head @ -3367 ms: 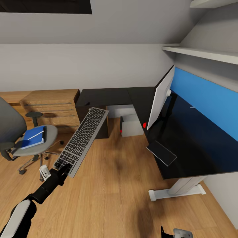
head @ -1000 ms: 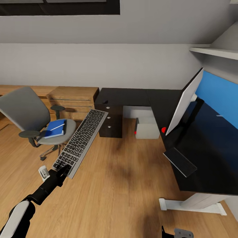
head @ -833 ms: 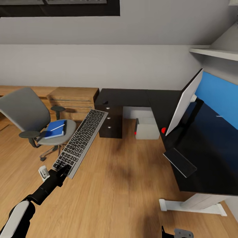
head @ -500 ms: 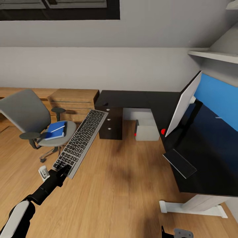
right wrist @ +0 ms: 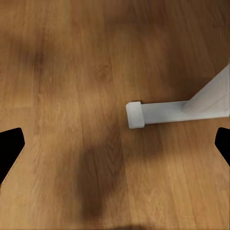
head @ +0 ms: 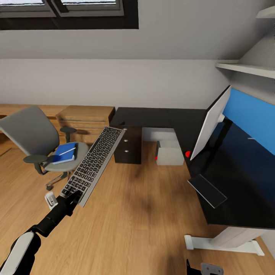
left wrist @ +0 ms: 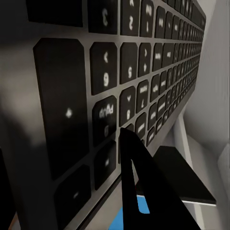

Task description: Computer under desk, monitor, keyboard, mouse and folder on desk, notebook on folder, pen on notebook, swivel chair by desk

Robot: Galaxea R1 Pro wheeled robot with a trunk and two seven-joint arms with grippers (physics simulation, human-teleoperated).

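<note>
Head view has the left gripper [head: 72, 197] clamped on the near end of the keyboard [head: 94, 162], which it holds in the air, slanting up and away from it over the wooden floor [head: 130, 225]. Off to the gripper's left stands the swivel chair [head: 36, 143], with the blue folder [head: 64, 153] on its seat and the white pen [head: 66, 151] lying on top of that; the notebook cannot be told apart there. Well ahead and to the right of the gripper is the black desk [head: 233, 183], carrying the monitor [head: 209, 123] seen nearly edge-on, its flat stand foot near the desk's front edge. The computer [head: 169, 152] sits on the floor under the desk's far wing, beside the drawer unit [head: 128, 144]. A wooden drawer chest [head: 88, 118] stands against the pale wall behind the chair, a dark-framed window [head: 72, 13] above and a shelf [head: 246, 68] over the blue back panel [head: 250, 114].

Left wrist view adds the close detail: black keys of the keyboard [left wrist: 120, 81] run away from the camera, with one dark finger [left wrist: 143, 191] laid along the frame's edge.

Right wrist view looks straight down on bare floor [right wrist: 72, 96] and the desk's white leg foot [right wrist: 167, 112]; the right gripper [right wrist: 115, 143] has its two fingertips far apart at the picture's edges, holding nothing.
</note>
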